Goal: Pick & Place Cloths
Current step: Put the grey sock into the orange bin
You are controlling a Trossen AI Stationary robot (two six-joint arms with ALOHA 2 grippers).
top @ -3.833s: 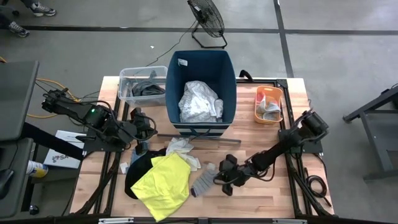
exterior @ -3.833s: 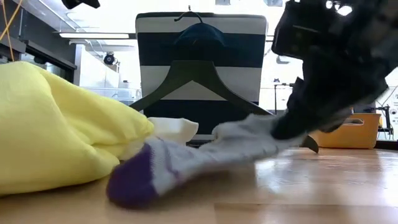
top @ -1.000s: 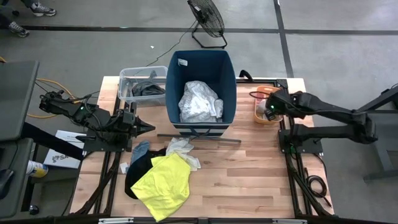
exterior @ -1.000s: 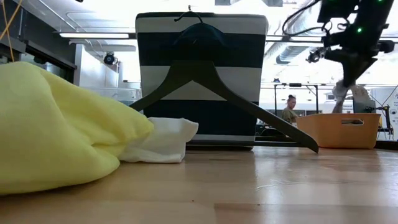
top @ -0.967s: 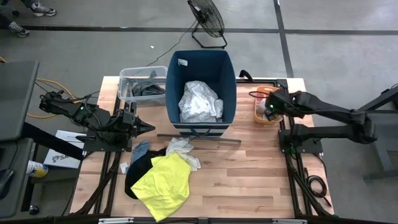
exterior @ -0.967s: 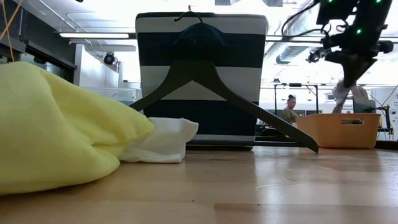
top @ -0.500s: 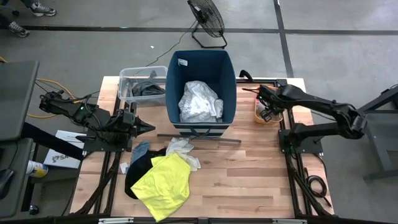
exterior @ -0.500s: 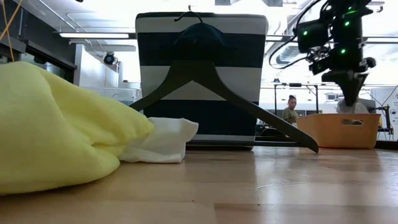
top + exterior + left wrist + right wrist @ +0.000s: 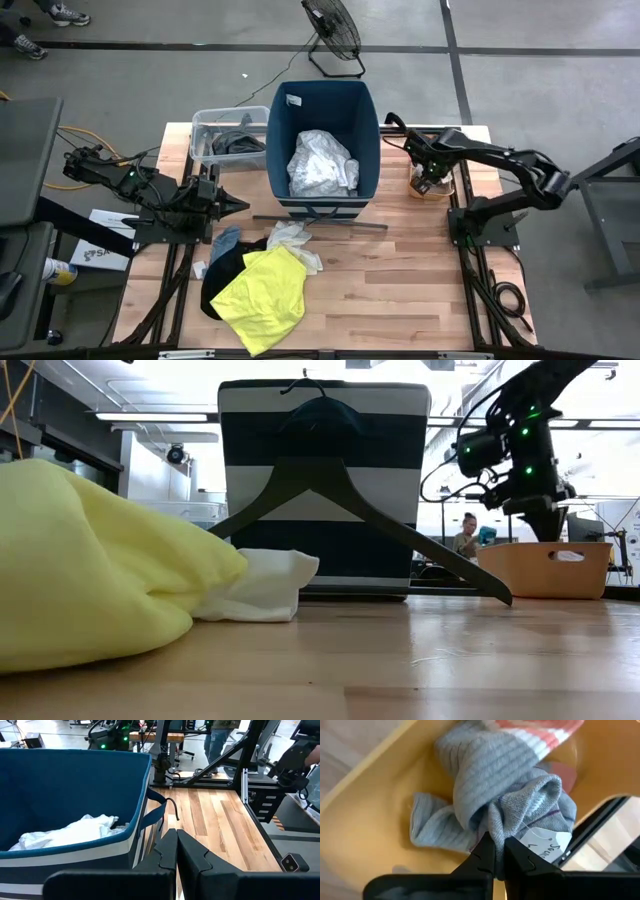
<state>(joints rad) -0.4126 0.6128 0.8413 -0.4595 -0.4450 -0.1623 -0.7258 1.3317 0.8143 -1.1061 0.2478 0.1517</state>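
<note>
Colour rundown: the tall bin (image 9: 325, 110) is dark blue, with white stripes across its front in the low view, and a white garment (image 9: 322, 165) sits crumpled inside it. The small tub (image 9: 414, 172) is orange, and the grey sock (image 9: 495, 815) in it is ribbed, next to one with a coral-and-white band. Neon-yellow shirt (image 9: 262, 297) lies over black clothes (image 9: 218, 275), with a blue piece (image 9: 226, 238) and white pieces (image 9: 290, 238) nearby. The bench (image 9: 400, 280) is light wood planks. Both arms are black.
</note>
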